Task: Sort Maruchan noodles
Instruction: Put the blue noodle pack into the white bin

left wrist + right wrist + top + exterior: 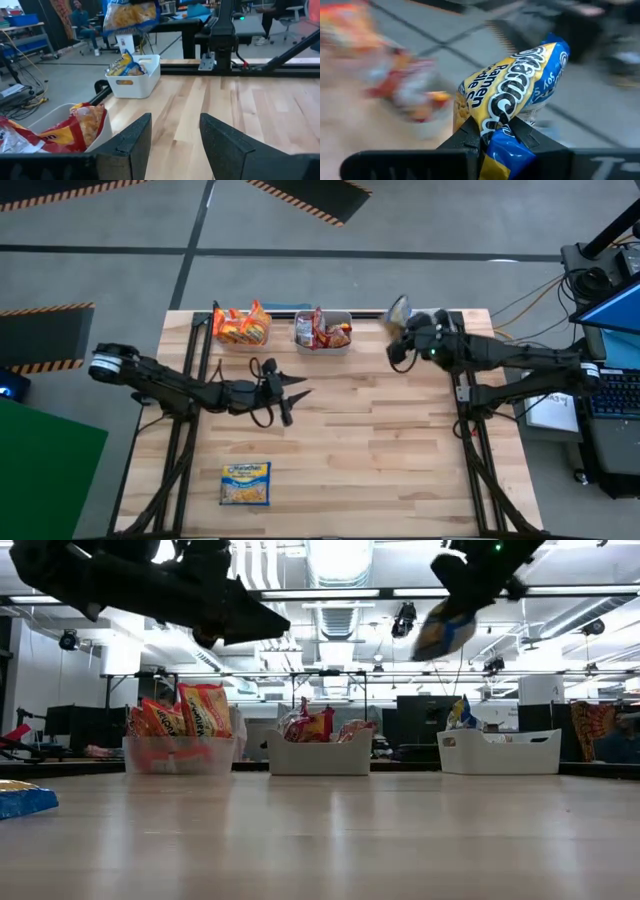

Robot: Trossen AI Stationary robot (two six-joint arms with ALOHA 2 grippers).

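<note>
My right gripper is shut on a blue-and-yellow Maruchan noodle packet, high over the far right of the table, above a white bin that holds more blue packets. My left gripper hovers open and empty above the table's middle. Another blue packet lies flat near the front left. A clear bin holds orange packets. A white bin holds red ones. My right gripper pinches the packet between its two fingers across a crumpled stretch, where the wrapper bunches. The yellow end sticks out past the fingertips and a blue part shows behind them. The packet is lifted clear and hangs tilted.
The three bins stand in a row along the far edge. The right arm's base stands on the table's right side and the left arm reaches in from the left. Bare wood spreads over the middle and front right.
</note>
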